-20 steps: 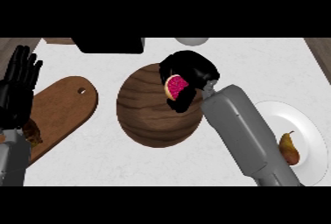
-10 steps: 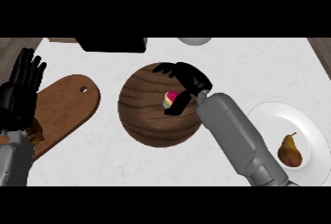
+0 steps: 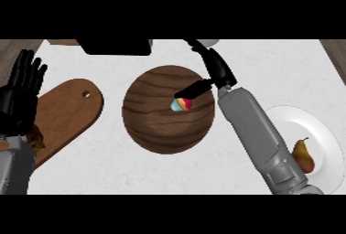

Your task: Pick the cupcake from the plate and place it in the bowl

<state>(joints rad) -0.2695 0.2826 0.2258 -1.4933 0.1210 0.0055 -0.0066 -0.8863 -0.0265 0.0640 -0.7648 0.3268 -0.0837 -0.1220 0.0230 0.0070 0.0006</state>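
Cupcake (image 3: 180, 105) in wooden bowl (image 3: 165, 132)

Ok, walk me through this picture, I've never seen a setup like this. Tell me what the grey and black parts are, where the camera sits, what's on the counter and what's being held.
The camera sits at the robot's head, looking steeply down at a white counter. The grey tubes are its forearms; the black parts are its hands.

The right robot hand is stretched out over a round wooden bowl, fingers straight, thumb pointing toward a small colourful cupcake in the bowl. It appears to hold nothing. The left robot hand rests open at the left edge, fingers up.

Also on the counter: a wooden cutting board left of the bowl, and a white plate on the right with a pear on it. A dark object at the top edge is too cut off to name.
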